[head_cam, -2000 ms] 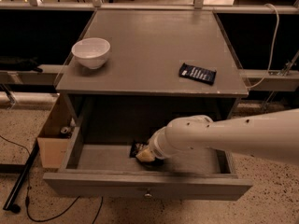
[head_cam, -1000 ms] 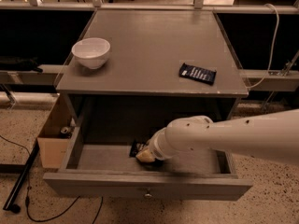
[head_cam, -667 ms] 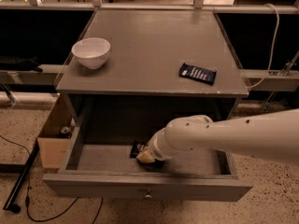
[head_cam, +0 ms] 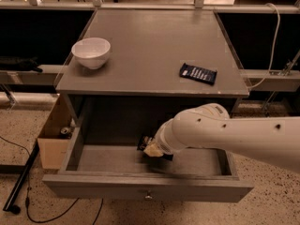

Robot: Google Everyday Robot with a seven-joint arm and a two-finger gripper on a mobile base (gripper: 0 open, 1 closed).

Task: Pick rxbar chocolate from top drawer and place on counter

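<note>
**Starting to lift: gripper shut on the bar in the drawer**

The white robot arm (head_cam: 225, 135) reaches from the right into the open wide grey wooden top drawer (head_cam: 140, 187), and its gripper (head_cam: 152, 149) is rising above the middle of the drawer floor. Over the last 2 seconds the gripper has shut and risen a little, and the bar has come up with it.

A small dark-wrapped flat bar, most likely the rxbar chocolate (head_cam: 141, 143), shows just to the left of the gripper and partly beneath it, held by it. The wrist partly hides the contact, but the gripper is shut, pinching the bar.

My judgement is that the grasp is made and the lift has begun; the bar is coming up off the drawer floor and the placing step is not begun.

On the flat grey-brown wooden counter (head_cam: 150, 46) above, a white round bowl (head_cam: 91, 52) stands at the left and a navy-blue wrapped bar (head_cam: 198, 73) lies at the right, not the one wanted.
</note>
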